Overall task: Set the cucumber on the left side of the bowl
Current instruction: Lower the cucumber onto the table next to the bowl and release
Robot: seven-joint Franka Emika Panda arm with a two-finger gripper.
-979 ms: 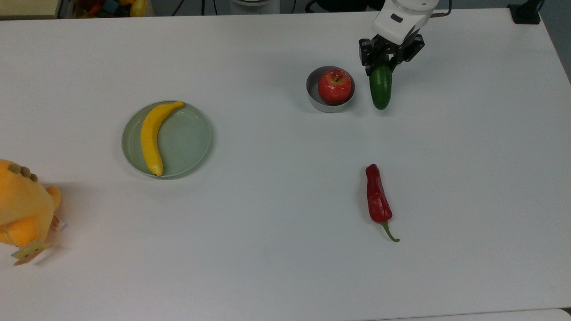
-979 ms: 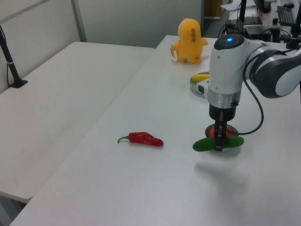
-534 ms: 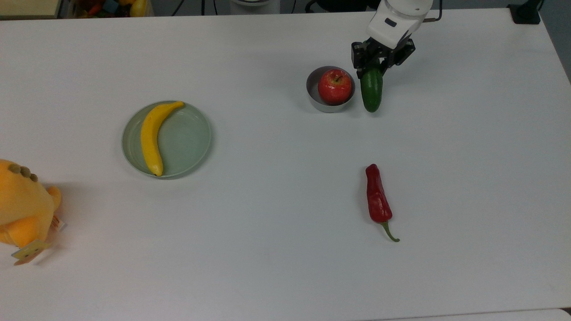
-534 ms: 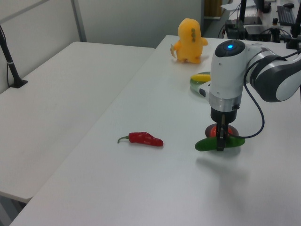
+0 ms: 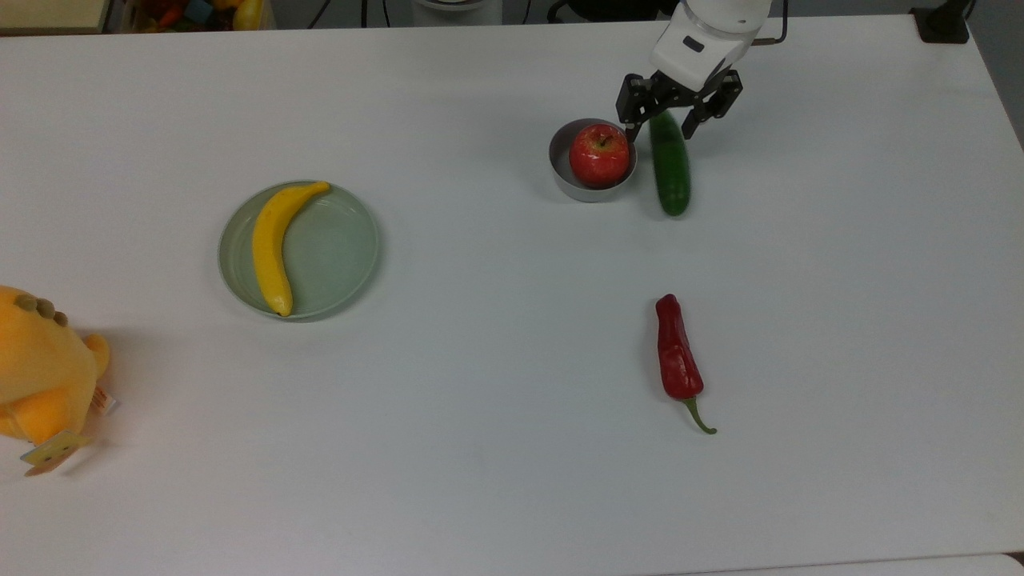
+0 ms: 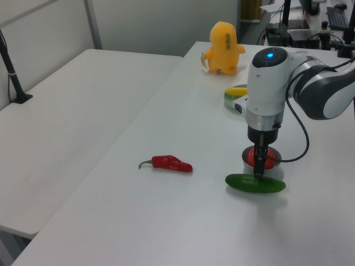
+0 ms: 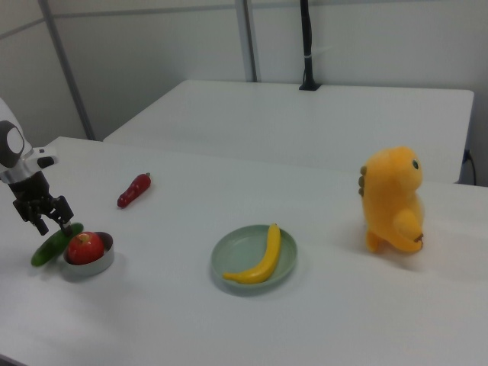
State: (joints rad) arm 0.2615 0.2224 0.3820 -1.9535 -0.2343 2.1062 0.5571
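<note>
Across the white table [image 5: 480, 480], things spread from the top view's left edge to its upper right. At that left edge sits an orange plush toy [image 5: 40, 368], which in the right view stands upright at the right, well apart from everything else. Near it in the top view lies a pale green plate [image 5: 344, 248] with a yellow banana [image 5: 276, 240] resting inside along the plate's left part, its curve following the rim.

At the top view's upper right the white robot arm [image 5: 704, 32] reaches down over the table, and its black gripper [image 5: 670, 120] hangs with the fingers spread apart, one on each side of the cucumber's far end and holding nothing. In the left view the gripper stands straight down above the cucumber.

The cucumber [image 5: 670, 164] lies flat on the table, released, just beside the bowl on the top view's right, its length running toward the camera. In the left view it lies crosswise in front of the bowl; in the right view it sits on the left of the bowl.

The grey bowl [image 5: 564, 184] holds a red apple [image 5: 599, 154] that nearly fills it.

Well apart, lower in the top view, lies a red pepper [image 5: 677, 352], its green stem pointing toward the bottom edge.
</note>
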